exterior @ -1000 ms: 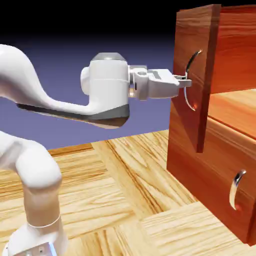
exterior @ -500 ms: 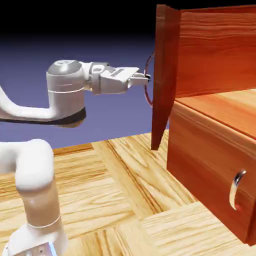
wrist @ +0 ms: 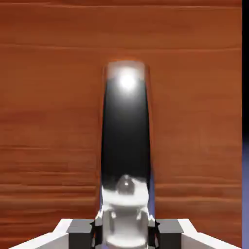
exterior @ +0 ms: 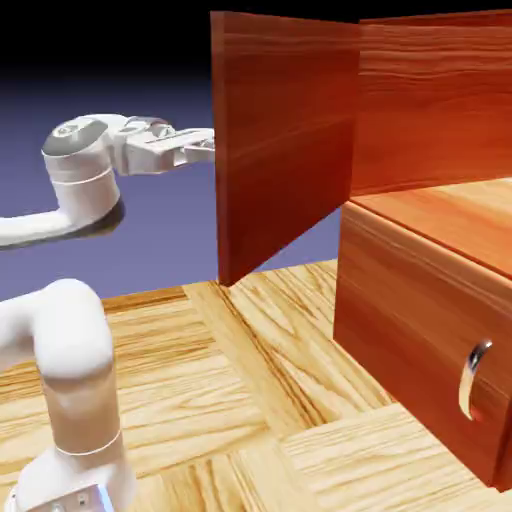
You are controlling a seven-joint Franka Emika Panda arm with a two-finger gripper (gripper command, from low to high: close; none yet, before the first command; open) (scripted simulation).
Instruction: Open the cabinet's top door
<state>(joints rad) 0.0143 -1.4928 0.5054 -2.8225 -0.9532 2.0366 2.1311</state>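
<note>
Exterior view: top door swung well out from the cabinet, standing roughly square to the front, free edge toward the arm. Inner or back face toward the camera; handle hidden behind the panel here. Lower panel shut, its own silver handle untouched. Pincer level, reaching in at the panel's far side, tips lost behind the door's edge. Cabinet seated on the wood-pattern tabletop.

Hand view: filled with reddish wood grain; curved silver handle running up the middle, dark and mirror-bright, pinched between the two grey fingertips at the bottom edge. Pincer pressed together on that handle, no gap visible.

Handling, as a judgement: rigid hinged slab, no flex, likely moderate weight, moving only along its hinge arc. Polished metal handle probably slick, so prone to sliding along the curve under a sideways pull. Best hold at mid-handle, where now gripped, pulling along the arc rather than straight back. Door looks largely open already; little travel left.
</note>
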